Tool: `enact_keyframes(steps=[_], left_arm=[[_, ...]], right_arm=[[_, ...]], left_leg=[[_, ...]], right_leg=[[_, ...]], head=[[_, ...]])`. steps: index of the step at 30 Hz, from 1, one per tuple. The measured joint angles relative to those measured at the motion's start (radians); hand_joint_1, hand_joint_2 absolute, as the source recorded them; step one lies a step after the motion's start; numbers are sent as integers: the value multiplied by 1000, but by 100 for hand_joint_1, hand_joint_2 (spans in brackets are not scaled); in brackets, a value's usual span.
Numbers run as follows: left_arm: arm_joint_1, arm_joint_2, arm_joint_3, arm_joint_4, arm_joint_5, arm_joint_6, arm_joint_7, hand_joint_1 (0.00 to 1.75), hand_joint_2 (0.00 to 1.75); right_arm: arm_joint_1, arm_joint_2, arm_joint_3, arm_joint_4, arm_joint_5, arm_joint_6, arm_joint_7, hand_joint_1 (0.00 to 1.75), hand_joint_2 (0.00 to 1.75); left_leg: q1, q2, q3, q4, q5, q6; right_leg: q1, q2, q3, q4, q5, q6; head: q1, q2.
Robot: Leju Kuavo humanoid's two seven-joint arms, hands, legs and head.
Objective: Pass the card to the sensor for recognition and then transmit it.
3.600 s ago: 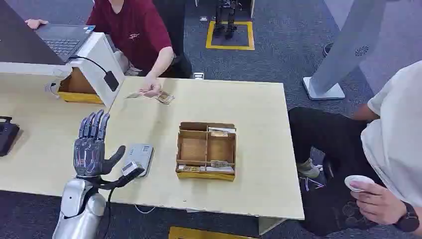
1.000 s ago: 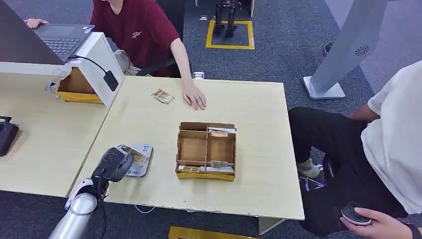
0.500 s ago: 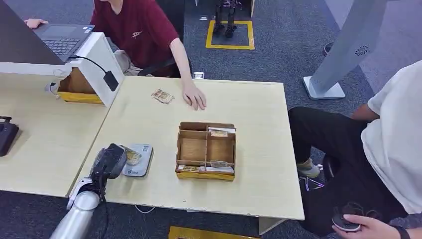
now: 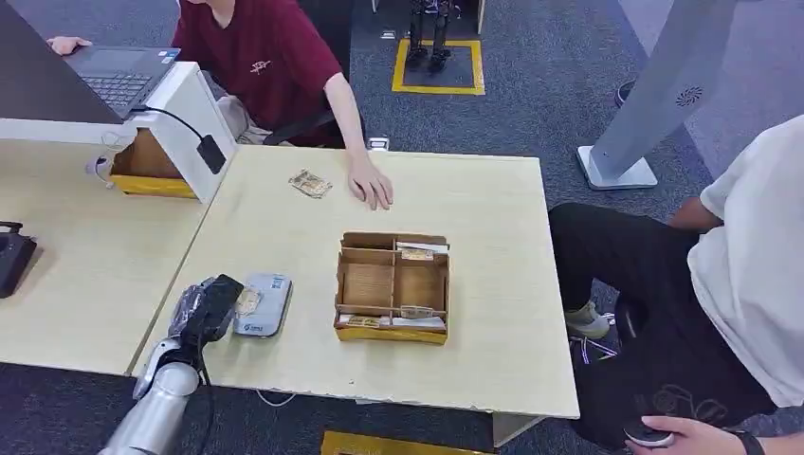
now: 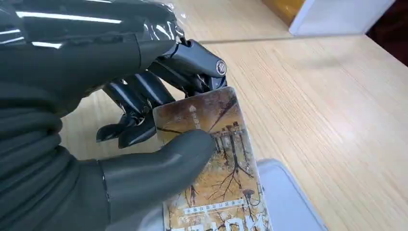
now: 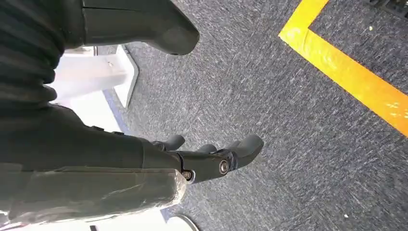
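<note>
Broadly: counter [image 4: 493,284], pale wood, carries everything. Person in red shirt [image 4: 261,57] sits at far side, one hand flat on counter beside small packet [image 4: 310,183]. Wooden compartment box [image 4: 392,287] mid-counter. Sensor [image 4: 264,303], flat grey pad, near front edge. Left robot hand [image 4: 204,311] pinches card [image 5: 214,163] between thumb and fingers, card held just over sensor. Right robot hand [image 6: 144,149] hangs above carpet, holding nothing, fingers loosely apart.

Card [image 5: 216,159] over sensor [image 4: 265,303], box [image 4: 392,286] rightward
</note>
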Motion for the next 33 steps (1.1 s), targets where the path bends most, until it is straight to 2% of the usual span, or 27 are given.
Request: enact_keyframes(steps=[3,15,18,20,22,24,26,28,30,33], left_arm=[[-7,-3,7,30,-29,21,9,175,175],[-13,-6,10,79,-46,29,5,175,175],[-12,-16,16,80,-40,27,-35,175,175],[-6,-31,28,70,22,-2,-83,175,175],[19,-56,40,-7,169,-42,-147,175,175],[38,-87,44,-86,238,-20,-196,175,175],[43,-113,44,-169,262,23,-230,175,175],[39,-124,43,-239,254,77,-232,175,175],[34,-127,42,-281,253,113,-233,175,175],[30,-128,42,-317,266,149,-273,175,175]], right_arm=[[-1,0,-2,0,7,2,0,0,175],[-2,1,-11,0,8,2,0,0,175],[-2,1,-14,0,11,2,0,0,175],[-2,1,-17,0,13,1,0,0,175],[-1,1,-20,0,19,-2,0,0,175],[-1,1,-23,0,28,-4,0,0,175],[-1,1,-23,0,35,-7,0,0,175],[-2,2,-23,0,43,-7,-1,0,175],[-2,5,-23,0,47,-6,-3,0,175],[-3,6,-23,0,56,-5,-7,0,175]], left_leg=[[0,0,1,0,0,0],[0,-3,2,0,1,-1],[0,-3,2,0,1,-1],[0,-4,3,0,1,-1],[0,-3,2,0,1,-1],[0,-3,1,0,1,-1],[0,-3,0,0,1,-1],[0,-3,1,0,1,-1],[0,-3,0,0,1,-1],[0,-3,1,0,1,-1]], right_leg=[[0,0,1,0,0,0],[0,-4,3,0,0,0],[0,-4,3,0,0,0],[0,-4,3,0,0,0],[0,-4,2,0,0,0],[0,-4,2,0,0,0],[0,-4,1,0,0,0],[0,-3,1,0,0,0],[0,-3,1,0,0,0],[0,-3,0,0,0,0]], head=[[0,0],[0,0],[0,0],[0,0],[0,0],[0,0],[0,0],[0,0],[0,0],[0,0]])
